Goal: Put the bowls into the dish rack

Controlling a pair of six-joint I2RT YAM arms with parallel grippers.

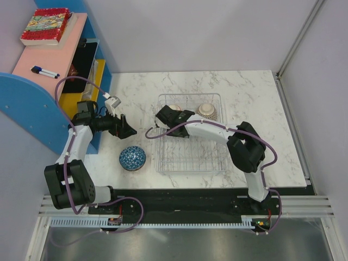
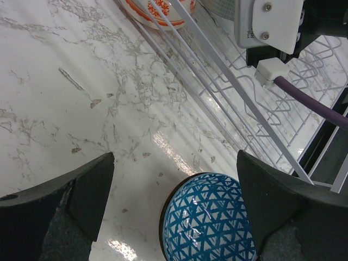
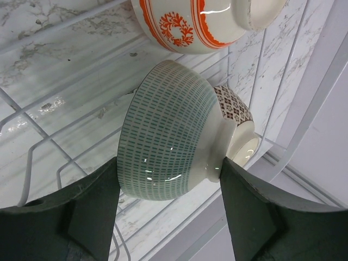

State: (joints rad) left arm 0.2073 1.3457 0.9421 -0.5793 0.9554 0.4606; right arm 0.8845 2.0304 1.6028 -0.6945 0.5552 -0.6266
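My right gripper [image 3: 169, 179] pinches the green bowl [image 3: 163, 136] in the dish rack's [image 1: 190, 160] far half, beside the orange bowl [image 3: 190, 24]. My left gripper [image 2: 175, 163] hangs spread wide over the blue bowl [image 2: 209, 217], just left of the rack's edge.

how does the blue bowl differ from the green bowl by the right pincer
The blue bowl has a triangle pattern; the green bowl has rows of small dashes. The blue bowl sits on the table outside the dish rack; the green bowl is inside it, tipped on its side. The right pincer grips the green bowl; the open left pincer is clear of the blue bowl. Both are round, patterned bowls.
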